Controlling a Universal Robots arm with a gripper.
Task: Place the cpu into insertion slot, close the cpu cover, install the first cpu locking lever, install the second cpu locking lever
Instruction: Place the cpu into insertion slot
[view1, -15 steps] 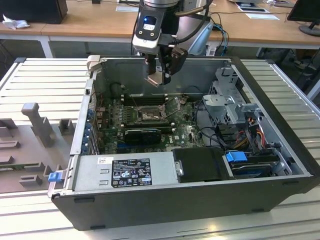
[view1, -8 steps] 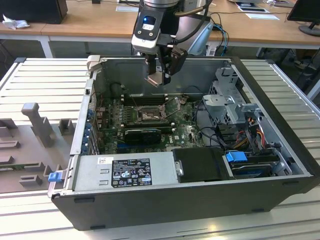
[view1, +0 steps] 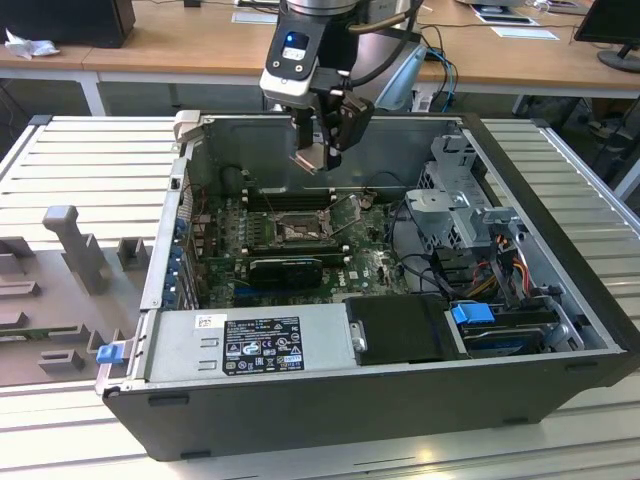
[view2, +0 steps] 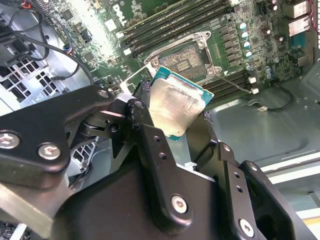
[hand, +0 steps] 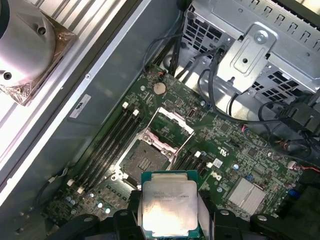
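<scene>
gripper (view2: 175, 114): matte black, jointed link fingers (view2: 150, 145), rounded edges, silver hex screws (view2: 179, 203) at pivots. wrist housing (view1: 290, 68) silver-grey, black trim, small blue-lit panel. dark cable (view1: 392, 55) loops off wrist in exterior view.

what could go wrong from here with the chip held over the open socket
The pincer grips the cpu by two edges only, above the motherboard; it may slip or twist. The insertion slot lies open, so a skewed descent could damage its exposed contacts. The cpu cover is swung open beside the slot, where the chip or the pincer might catch it.
</scene>
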